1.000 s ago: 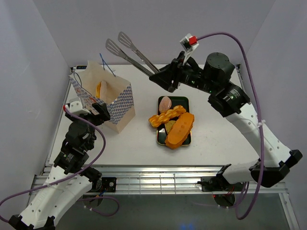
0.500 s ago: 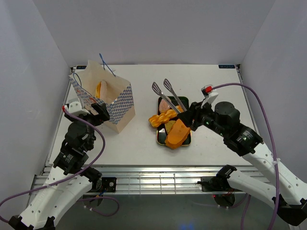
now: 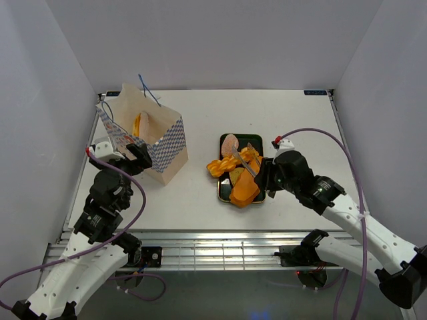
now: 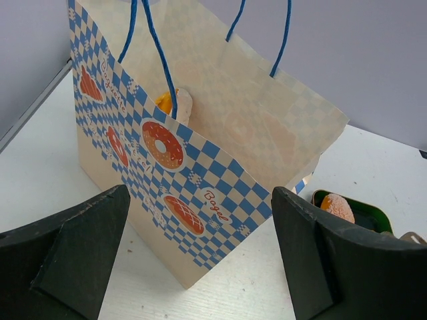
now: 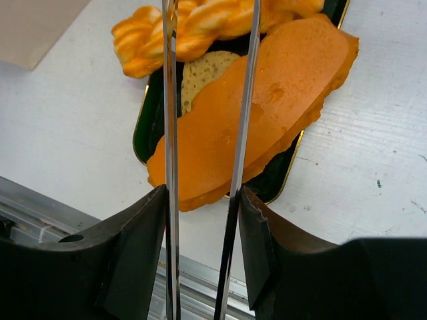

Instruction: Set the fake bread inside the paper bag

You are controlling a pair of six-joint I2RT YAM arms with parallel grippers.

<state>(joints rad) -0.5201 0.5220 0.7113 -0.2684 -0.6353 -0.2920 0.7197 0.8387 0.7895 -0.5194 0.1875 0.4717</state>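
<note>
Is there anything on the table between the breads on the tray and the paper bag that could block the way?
Nothing visible does. The table between the tray and the bag is bare, and the bag's mouth is open. The right gripper holds tongs over the bread.

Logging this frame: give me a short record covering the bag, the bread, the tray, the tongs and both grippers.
paper bag: upright, open, one bread piece inside
tray: holds long loaf, braided twist, round slice, oval bun
tongs: arms stretch over the loaf toward the twist
right gripper: part open, holding tongs
left gripper: open, facing the bag's checked side
</note>
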